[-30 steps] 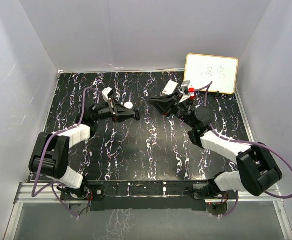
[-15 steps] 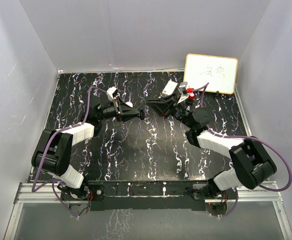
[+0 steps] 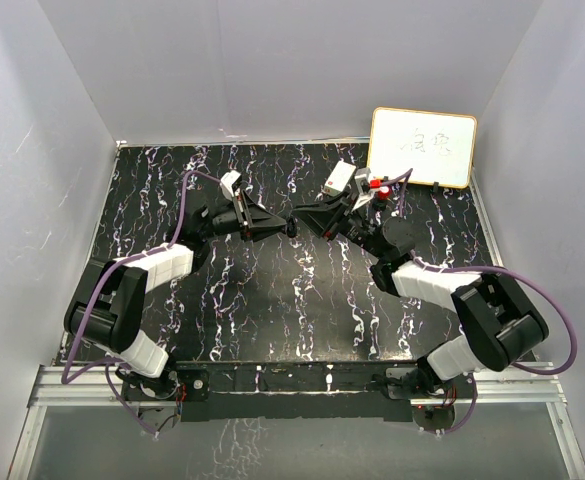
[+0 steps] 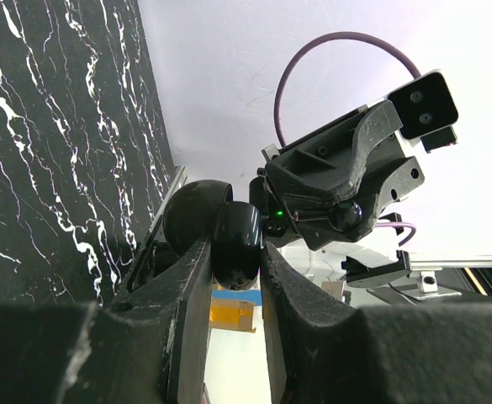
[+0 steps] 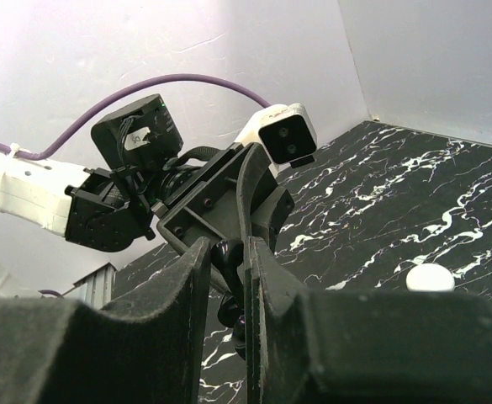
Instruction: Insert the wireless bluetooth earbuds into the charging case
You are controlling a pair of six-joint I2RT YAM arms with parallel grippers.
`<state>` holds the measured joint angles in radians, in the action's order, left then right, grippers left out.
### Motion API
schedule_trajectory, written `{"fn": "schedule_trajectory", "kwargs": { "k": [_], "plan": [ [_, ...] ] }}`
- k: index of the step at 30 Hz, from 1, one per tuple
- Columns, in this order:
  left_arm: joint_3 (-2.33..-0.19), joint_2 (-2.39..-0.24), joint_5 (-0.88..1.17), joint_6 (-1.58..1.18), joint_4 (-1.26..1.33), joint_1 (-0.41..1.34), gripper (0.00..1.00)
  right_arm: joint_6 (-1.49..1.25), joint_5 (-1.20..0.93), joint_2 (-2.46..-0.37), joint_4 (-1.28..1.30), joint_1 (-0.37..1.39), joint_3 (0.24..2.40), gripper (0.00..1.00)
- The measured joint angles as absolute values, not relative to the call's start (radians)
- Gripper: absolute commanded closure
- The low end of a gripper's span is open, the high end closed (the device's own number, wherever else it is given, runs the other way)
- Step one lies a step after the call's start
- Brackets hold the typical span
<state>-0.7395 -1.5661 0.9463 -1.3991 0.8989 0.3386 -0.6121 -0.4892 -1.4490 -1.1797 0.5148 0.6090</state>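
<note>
Meeting mid-air in the top view, left gripper (image 3: 280, 226) and right gripper (image 3: 303, 218) sit nose to nose above the table (image 3: 272, 300); anything they hold is too small to read. Left wrist: jaws clamped on a glossy round black charging case (image 4: 233, 236), apparently hinged open. Right wrist: jaws pinched on a tiny black earbud (image 5: 227, 255), not yet seated, I'd judge. A white puck (image 5: 431, 277) lies on the table; no other earbuds in sight.

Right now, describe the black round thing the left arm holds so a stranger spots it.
Over the middle of the black marbled table, the left pincer meets the right pincer tip to tip. It grips a glossy black round case; the white puck lies loose on the table.
</note>
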Motion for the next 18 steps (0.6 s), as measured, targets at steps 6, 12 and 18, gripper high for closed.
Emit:
{"fn": "schedule_trajectory", "kwargs": {
  "k": [6, 12, 18],
  "plan": [
    [-0.743, -1.566, 0.933, -1.399, 0.887, 0.351, 1.0, -0.612, -0.489, -1.462, -1.187, 0.515, 0.609, 1.0],
    [-0.746, -1.566, 0.923, -1.399, 0.882, 0.353, 1.0, -0.611, -0.489, -1.474, -1.187, 0.515, 0.609, 1.0],
    [-0.752, -1.566, 0.922, -1.4, 0.881, 0.357, 1.0, -0.611, -0.488, -1.488, -1.189, 0.515, 0.609, 1.0]
  ]
}}
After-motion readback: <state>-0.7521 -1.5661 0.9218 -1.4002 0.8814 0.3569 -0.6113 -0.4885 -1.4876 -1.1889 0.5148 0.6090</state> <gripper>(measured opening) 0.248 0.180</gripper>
